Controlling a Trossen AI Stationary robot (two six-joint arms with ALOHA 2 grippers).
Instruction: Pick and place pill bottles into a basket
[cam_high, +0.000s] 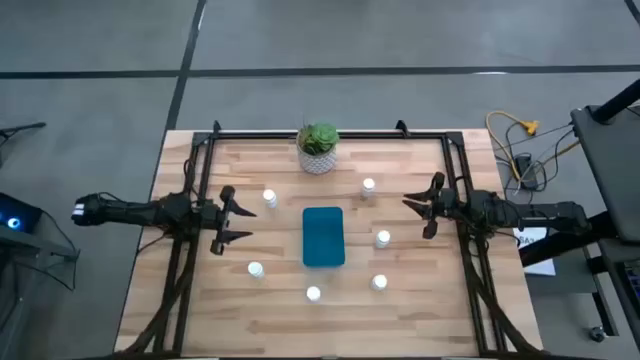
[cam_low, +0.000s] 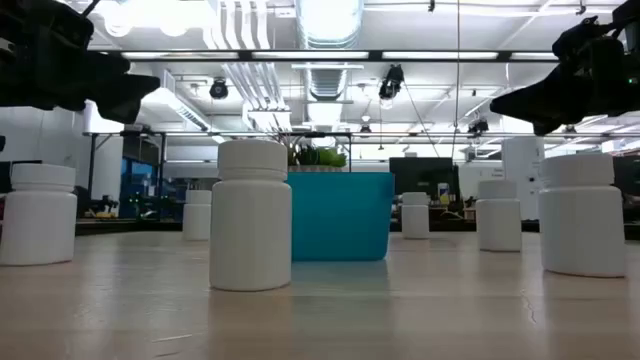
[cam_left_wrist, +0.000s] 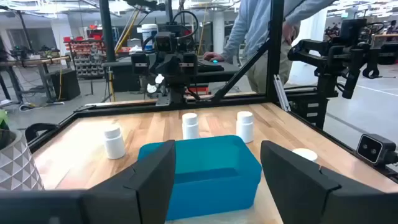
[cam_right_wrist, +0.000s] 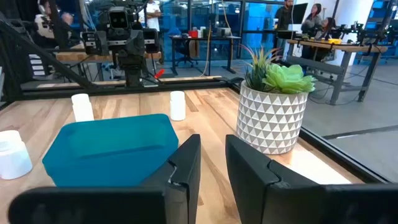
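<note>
The light wooden slatted table (cam_high: 420, 300) carries everything, framed by a black metal rail. The two dark arms reach in from opposite sides, both raised above the tabletop: the left gripper (cam_high: 236, 220) hangs over the table's left part with its jaws wide apart and empty, and the right gripper (cam_high: 428, 205) hangs over the right part with its jaws a little apart, also empty. At the far edge stands a white patterned pot with a green plant (cam_high: 318, 147). The teal-blue rectangular plastic basket (cam_high: 323, 236) sits at the table's centre, nothing visible inside it. The six small white cylindrical pill bottles (cam_high: 270, 198) stand upright around the basket, all apart from it: two on its far side, one just right, three on its near side.
</note>
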